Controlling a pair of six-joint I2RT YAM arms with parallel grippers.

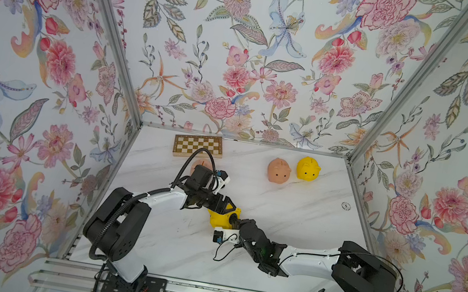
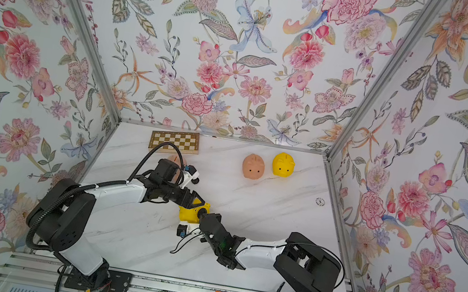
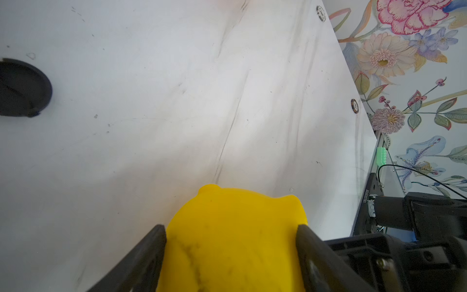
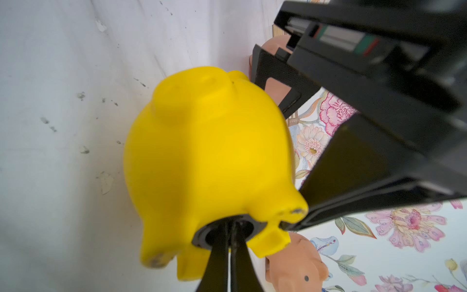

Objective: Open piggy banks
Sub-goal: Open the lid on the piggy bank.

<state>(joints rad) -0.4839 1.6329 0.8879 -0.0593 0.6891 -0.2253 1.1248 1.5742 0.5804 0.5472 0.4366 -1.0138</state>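
The left tool [image 3: 231,228] clamps the bright yellow plastic piggy bank [image 4: 209,151] so the right tool [image 4: 230,227] (tips pressed together) can work its black round plug [image 4: 201,239].

Bare table [image 1: 293,224] lies open at right; a chessboard [image 1: 198,146], pink pig [image 1: 279,170] and yellow pig [image 1: 308,169] line the rear.

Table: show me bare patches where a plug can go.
Bare: the back strip between chessboard and pink piggy bank; the right side between that pig and the right arm; the front middle between it and the left arm. Crowded: around the held yellow piggy bank.
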